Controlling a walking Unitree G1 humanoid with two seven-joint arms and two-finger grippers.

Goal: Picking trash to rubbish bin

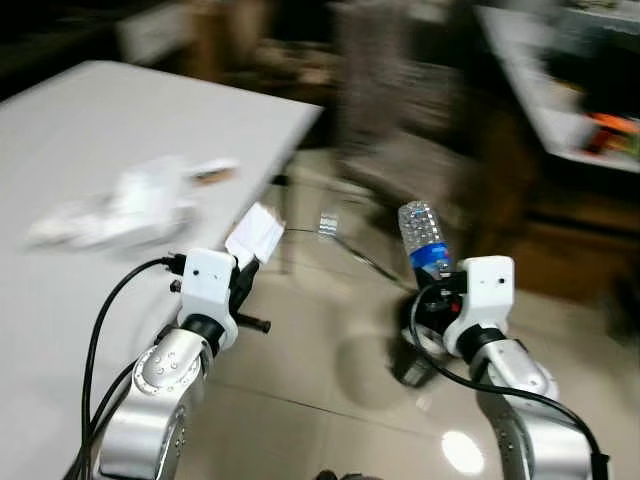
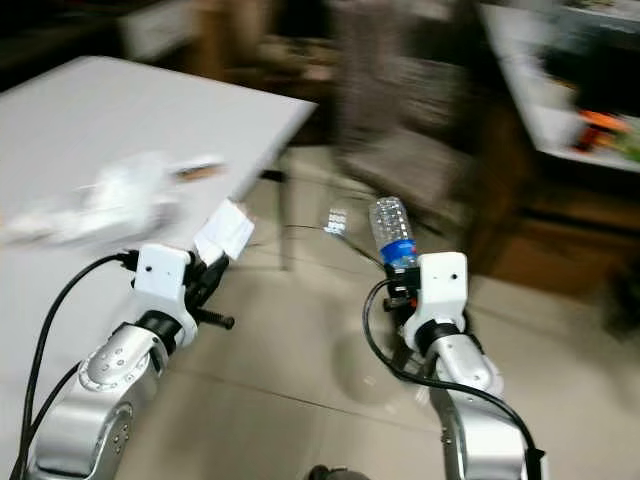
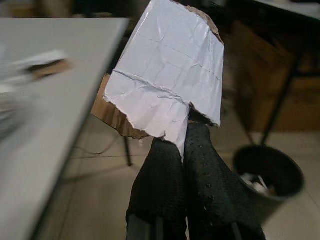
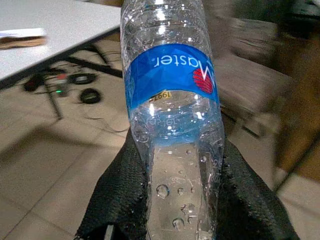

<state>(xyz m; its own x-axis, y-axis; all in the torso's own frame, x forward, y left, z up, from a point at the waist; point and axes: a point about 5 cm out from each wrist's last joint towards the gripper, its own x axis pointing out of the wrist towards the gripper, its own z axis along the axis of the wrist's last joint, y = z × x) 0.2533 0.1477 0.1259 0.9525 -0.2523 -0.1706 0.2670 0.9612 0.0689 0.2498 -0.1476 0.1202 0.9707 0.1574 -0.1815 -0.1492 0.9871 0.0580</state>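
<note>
While crumpled white scraps are lying uncollected on the grey table, the left gripper is pinching a torn white-faced cardboard piece and the right gripper is clasping a clear blue-labelled plastic bottle, neither yet dropped into the black round bin.

Both silver arms reach forward and are bent at the elbow, white wrist housings raised, black cables looping back along each forearm. The left gripper has its two black fingers pressed flat together, pinching a torn sheet. The right gripper sits about level with the left one, its fingers spread around a clear bottle, clamping it from both sides.
</note>
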